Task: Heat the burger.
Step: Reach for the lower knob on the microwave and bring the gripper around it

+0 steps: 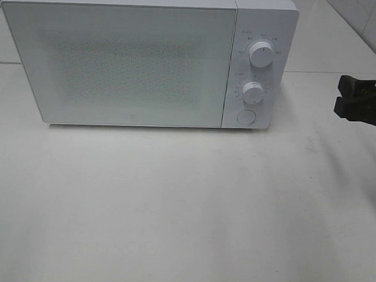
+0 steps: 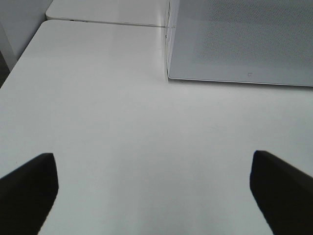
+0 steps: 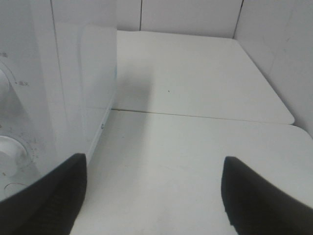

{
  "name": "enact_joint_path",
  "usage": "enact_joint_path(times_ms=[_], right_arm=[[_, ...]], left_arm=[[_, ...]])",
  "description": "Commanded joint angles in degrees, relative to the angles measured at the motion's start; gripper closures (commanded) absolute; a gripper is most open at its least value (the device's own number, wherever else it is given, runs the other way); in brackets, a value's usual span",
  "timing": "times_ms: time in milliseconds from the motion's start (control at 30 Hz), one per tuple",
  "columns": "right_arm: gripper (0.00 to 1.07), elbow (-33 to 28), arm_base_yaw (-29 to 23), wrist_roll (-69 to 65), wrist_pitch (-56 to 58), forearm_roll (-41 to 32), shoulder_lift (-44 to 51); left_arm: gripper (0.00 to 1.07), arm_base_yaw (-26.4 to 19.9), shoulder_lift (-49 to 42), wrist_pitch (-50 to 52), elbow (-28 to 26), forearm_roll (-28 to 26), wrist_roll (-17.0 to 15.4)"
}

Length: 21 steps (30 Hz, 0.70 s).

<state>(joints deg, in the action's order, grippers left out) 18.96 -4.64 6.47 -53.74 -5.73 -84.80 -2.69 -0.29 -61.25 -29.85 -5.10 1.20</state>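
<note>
White microwave (image 1: pixel 266 19), door (image 1: pixel 116 63) shut, on table (image 1: pixel 172 209); L hand (image 2: pixel 151 180), R hand (image 1: pixel 341 96) both gaping, empty.

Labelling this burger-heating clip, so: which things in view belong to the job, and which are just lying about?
For the job: microwave, door shut; upper knob; lower knob; button. No burger in view.
Just there: table; tiled wall.

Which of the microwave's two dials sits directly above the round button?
The lower, smaller dial, just above the button; the larger upper dial sits higher, away from it.
</note>
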Motion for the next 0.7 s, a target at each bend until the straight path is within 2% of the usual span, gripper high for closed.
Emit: enact_joint_path(times_ms=[33,67,100,167,233,333,400,467,500,600,667,700], right_arm=[[0.32,-0.69,-4.53,6.53,-8.19,-7.73,-2.75],[0.32,-0.69,-4.53,6.53,-8.19,-7.73,-2.75],[0.32,-0.69,-7.85,9.22,-11.23,-11.69,-4.70],[0.32,-0.63,-9.22,9.45,-12.15,-12.89,-5.44],[0.32,-0.63,-15.47,8.88,-15.36,-17.76,-8.19],[0.32,-0.57,-16.67,8.71,-15.70,-19.08,-8.65],[0.32,-0.52,-22.40,8.19,-16.90,-22.80,-9.40],[0.32,-0.52,-23.49,8.02,-17.13,-23.43,-9.40],[0.32,-0.34,-26.01,7.85,-17.70,-25.67,-9.40],[0.32,-0.11,-27.27,7.85,-17.70,-27.10,-9.40],[0.32,1.03,-31.40,7.85,-17.70,-31.63,-9.40],[0.32,1.03,-31.40,7.85,-17.70,-31.63,-9.40]], left_arm=[[0.07,-0.23,-1.26,-0.11,0.17,-0.11,-0.06],[0.07,-0.23,-1.26,-0.11,0.17,-0.11,-0.06],[0.07,-0.23,-1.26,-0.11,0.17,-0.11,-0.06],[0.07,-0.23,-1.26,-0.11,0.17,-0.11,-0.06],[0.07,-0.23,-1.26,-0.11,0.17,-0.11,-0.06],[0.07,-0.23,-1.26,-0.11,0.17,-0.11,-0.06],[0.07,-0.23,-1.26,-0.11,0.17,-0.11,-0.06],[0.07,-0.23,-1.26,-0.11,0.17,-0.11,-0.06],[0.07,-0.23,-1.26,-0.11,0.17,-0.11,-0.06],[0.07,-0.23,-1.26,-0.11,0.17,-0.11,-0.06],[0.07,-0.23,-1.26,-0.11,0.17,-0.11,-0.06],[0.07,-0.23,-1.26,-0.11,0.17,-0.11,-0.06]])
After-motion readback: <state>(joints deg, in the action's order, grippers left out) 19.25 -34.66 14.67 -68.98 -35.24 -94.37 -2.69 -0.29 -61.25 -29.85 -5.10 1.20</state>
